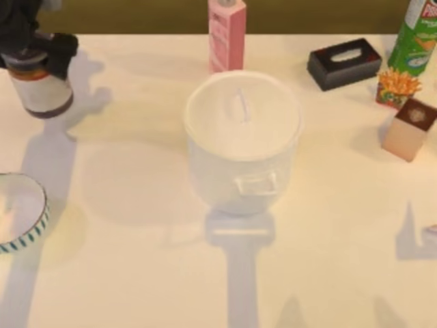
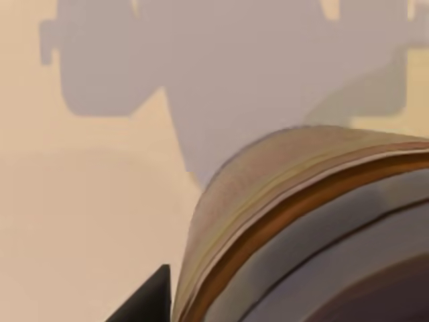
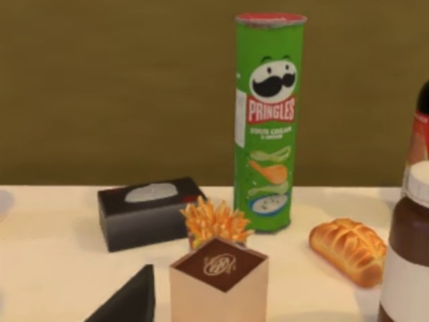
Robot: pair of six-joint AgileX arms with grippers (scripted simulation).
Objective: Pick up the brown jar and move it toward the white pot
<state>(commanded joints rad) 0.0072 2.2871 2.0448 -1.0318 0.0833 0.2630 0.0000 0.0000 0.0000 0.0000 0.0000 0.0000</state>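
Observation:
The brown jar (image 1: 41, 85), dark glass with a white label under an orange-red band, hangs above the table's back left corner, its shadow cast to the right. My left gripper (image 1: 33, 58) is shut on its upper part. In the left wrist view the jar (image 2: 301, 221) fills the lower right of the frame beside one dark fingertip (image 2: 151, 302). The white pot (image 1: 242, 140), lidded and with a side handle toward the front, stands at the table's middle, well right of the jar. My right arm is parked off the right edge; its wrist view shows one dark fingertip (image 3: 131, 302), spread wide and holding nothing.
A bowl with a teal-striped rim (image 1: 37, 229) sits at the left edge. A pink carton (image 1: 227, 34) stands behind the pot. At the back right are a black tissue box (image 1: 343, 63), a green Pringles can (image 1: 416, 37), fries (image 1: 395, 87), a tan box (image 1: 410, 128) and bread (image 3: 348, 249).

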